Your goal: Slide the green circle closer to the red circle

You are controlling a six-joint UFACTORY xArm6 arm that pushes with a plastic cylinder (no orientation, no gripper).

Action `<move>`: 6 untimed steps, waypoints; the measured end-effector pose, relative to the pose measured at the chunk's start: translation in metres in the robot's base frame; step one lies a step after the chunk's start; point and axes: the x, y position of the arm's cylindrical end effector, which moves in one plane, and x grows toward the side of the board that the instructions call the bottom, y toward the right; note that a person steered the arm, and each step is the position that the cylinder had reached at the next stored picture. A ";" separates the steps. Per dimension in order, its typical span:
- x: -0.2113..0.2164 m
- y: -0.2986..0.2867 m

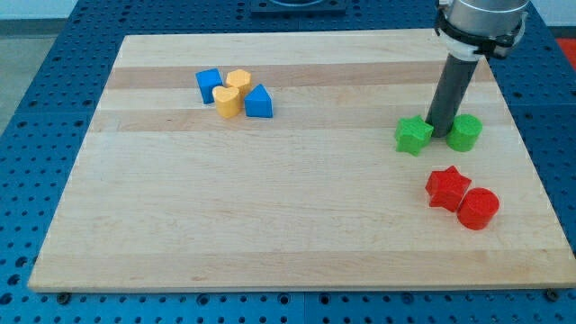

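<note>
- Resting on the board, my tip (pixel 440 135) grips nothing; it sits between green star (pixel 412 136) and green circle (pixel 464 132), touching or nearly.
- Green circle lies above red circle (pixel 478 208), apart.
- Push toward red circle remains, red star (pixel 447 188) alongside.

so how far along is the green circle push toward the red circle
Done: my tip has reached the green pair and sits between the green star and the green circle, close to both. In hand: lining up on the circle; contact can't be confirmed. Left: the push itself. The green circle is apart from the red circle, which lies toward the view's bottom beside the red star.
</note>
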 end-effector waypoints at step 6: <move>-0.005 0.034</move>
